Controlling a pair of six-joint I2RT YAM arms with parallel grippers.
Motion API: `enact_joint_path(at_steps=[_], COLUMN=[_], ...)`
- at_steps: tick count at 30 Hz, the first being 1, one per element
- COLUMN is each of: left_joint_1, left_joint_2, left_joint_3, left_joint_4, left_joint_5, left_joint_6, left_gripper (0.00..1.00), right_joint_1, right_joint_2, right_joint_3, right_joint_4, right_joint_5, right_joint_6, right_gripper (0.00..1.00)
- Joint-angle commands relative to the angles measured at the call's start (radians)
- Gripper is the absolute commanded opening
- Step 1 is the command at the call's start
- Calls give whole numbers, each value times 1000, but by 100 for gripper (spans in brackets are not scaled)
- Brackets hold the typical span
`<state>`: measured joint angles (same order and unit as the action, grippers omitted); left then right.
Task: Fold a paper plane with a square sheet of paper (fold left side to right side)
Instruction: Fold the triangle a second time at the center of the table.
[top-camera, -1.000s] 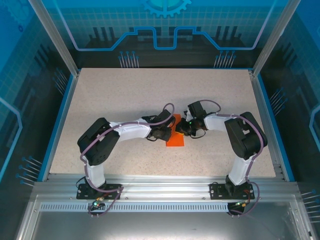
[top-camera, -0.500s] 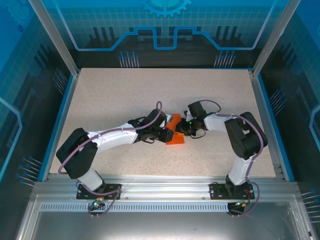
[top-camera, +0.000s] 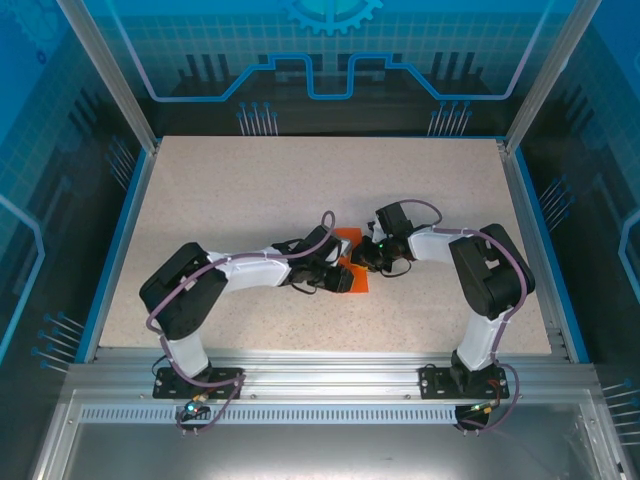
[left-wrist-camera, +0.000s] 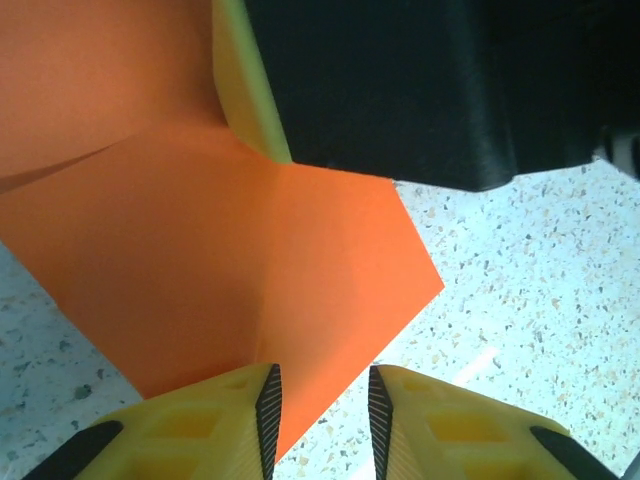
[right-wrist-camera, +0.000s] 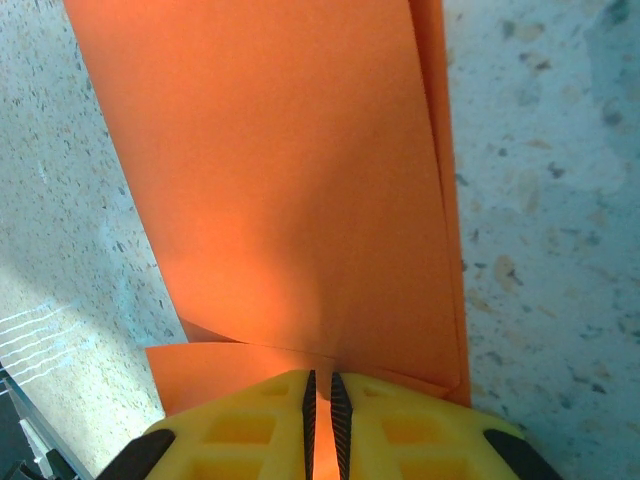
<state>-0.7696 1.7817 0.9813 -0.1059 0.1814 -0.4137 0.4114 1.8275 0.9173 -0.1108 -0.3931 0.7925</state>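
The square sheet of paper (top-camera: 349, 238) is bright orange and lies mid-table, folded into overlapping layers, between my two grippers. My right gripper (top-camera: 366, 259) comes in from the right. In the right wrist view its jaws (right-wrist-camera: 321, 378) are slightly apart at the sheet (right-wrist-camera: 300, 180), with orange showing in the slit. My left gripper (top-camera: 340, 280) sits low at the sheet's near left side. In the left wrist view it (left-wrist-camera: 320, 385) is open, and a corner of the flat sheet (left-wrist-camera: 250, 250) runs under its left finger (left-wrist-camera: 200, 420).
The speckled beige table (top-camera: 250, 190) has a blue rim and clear enclosure walls around it. The right arm's black body (left-wrist-camera: 430, 90) hangs close above the paper, right in front of my left gripper.
My left gripper has slid right and nearer along the paper, covering more of it, and its jaws have parted slightly. The left elbow swung out and back. The right arm has stayed still.
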Motion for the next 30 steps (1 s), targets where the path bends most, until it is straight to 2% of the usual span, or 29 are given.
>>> enact_joint_path(at_steps=[1,19,25,30], left_joint_1=[-3,-9,-17,-26], left_joint_2=[11,18,21,18], left_joint_3=[6,-108,-134,-136], left_joint_4=[5,-12,-3,-6], left_joint_5=[8,-18,-25,-36], left_joint_6=[-4,-16,-30,-30], left_gripper=[33,28,24,20], right_joint_1=[-2,-5,-23,-17], right_joint_2=[32,14,-72,-166], right_joint_3=[-26,0,3,-28], right_joint_4=[-64,-84,-74,-116], right_joint_5=[48,32,-34,-72], right_joint_6=[-15,-59,-102,-141], right_gripper=[17,17,16,11])
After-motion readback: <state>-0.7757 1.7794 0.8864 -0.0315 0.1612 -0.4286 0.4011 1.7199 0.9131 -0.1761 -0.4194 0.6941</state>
